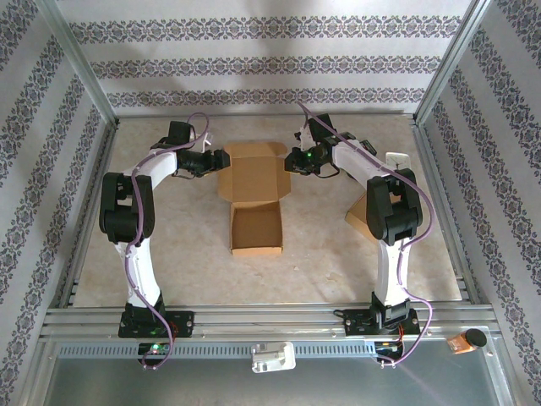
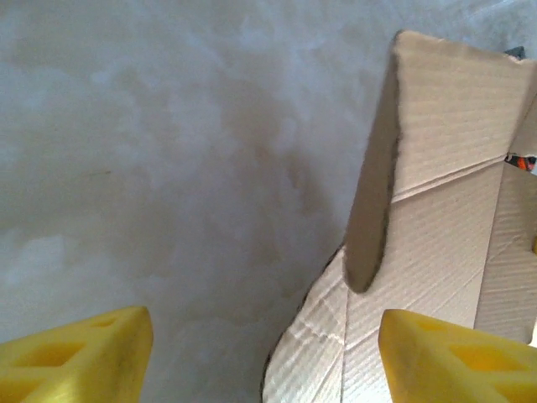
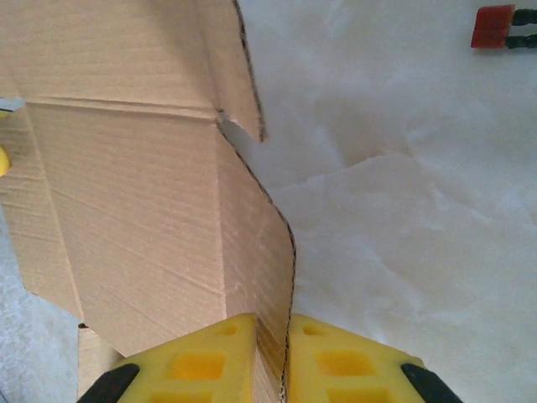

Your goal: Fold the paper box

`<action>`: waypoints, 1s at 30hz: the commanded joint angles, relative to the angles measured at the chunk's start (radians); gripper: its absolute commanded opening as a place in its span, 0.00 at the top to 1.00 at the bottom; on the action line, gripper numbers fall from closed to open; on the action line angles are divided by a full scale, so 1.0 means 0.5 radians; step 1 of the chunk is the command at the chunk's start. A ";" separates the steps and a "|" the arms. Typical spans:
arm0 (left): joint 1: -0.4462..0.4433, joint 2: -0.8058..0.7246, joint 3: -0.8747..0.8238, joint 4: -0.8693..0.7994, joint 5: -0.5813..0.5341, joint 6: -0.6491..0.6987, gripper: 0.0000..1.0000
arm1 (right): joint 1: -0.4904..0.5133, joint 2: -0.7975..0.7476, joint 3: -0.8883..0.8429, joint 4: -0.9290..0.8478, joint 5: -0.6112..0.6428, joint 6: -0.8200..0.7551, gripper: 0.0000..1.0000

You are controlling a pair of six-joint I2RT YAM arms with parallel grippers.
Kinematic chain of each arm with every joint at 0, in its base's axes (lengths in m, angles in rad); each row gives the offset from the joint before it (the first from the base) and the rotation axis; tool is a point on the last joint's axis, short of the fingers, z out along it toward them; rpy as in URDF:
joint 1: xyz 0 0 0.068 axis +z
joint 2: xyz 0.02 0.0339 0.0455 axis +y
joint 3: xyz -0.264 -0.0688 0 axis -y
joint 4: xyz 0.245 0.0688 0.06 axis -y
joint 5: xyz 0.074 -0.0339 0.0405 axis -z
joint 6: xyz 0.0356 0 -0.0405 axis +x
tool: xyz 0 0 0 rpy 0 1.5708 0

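Seen from above, the paper box (image 1: 254, 182) is lying on the table (image 1: 338, 262), midway across and nearer the far edge, with its tray open. The left gripper (image 1: 221, 159) and right gripper (image 1: 290, 161) are flanking its lid.

At the left wrist, the left gripper (image 2: 264, 327) is standing wide open with the left flap (image 2: 436, 126) rising ungripped between its fingers. Closing off-centre is likely to crumple the flap.

At the right wrist, the right gripper (image 3: 271, 336) is nearly closed around the right flap's edge but not yet pinching it. Pulling once it is pinched risks tearing the flap or dragging the box.

Striped patterned walls (image 1: 254, 63) enclose a pale marbled table (image 1: 321, 262).
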 commanded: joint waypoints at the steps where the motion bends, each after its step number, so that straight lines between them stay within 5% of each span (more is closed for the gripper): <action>1: 0.000 0.015 0.035 -0.001 0.034 -0.020 0.28 | -0.016 -0.028 0.056 0.008 -0.032 -0.045 0.83; 4: -0.003 0.030 -0.022 0.164 0.226 -0.161 0.39 | -0.016 -0.028 0.058 -0.001 -0.027 -0.042 0.83; 10: -0.003 -0.013 -0.113 0.353 0.321 -0.246 0.76 | 0.007 -0.053 0.047 -0.002 0.030 -0.049 0.84; 18: -0.011 -0.171 -0.161 0.585 0.411 -0.177 0.83 | 0.081 -0.174 0.096 -0.016 0.176 -0.039 0.86; 25: -0.101 -0.397 -0.518 1.305 0.333 0.194 0.96 | 0.217 -0.368 -0.087 0.107 0.416 -0.305 0.68; 30: -0.103 -0.384 -0.636 1.668 0.395 0.255 1.00 | 0.208 -0.726 -0.217 0.188 0.811 -0.698 0.39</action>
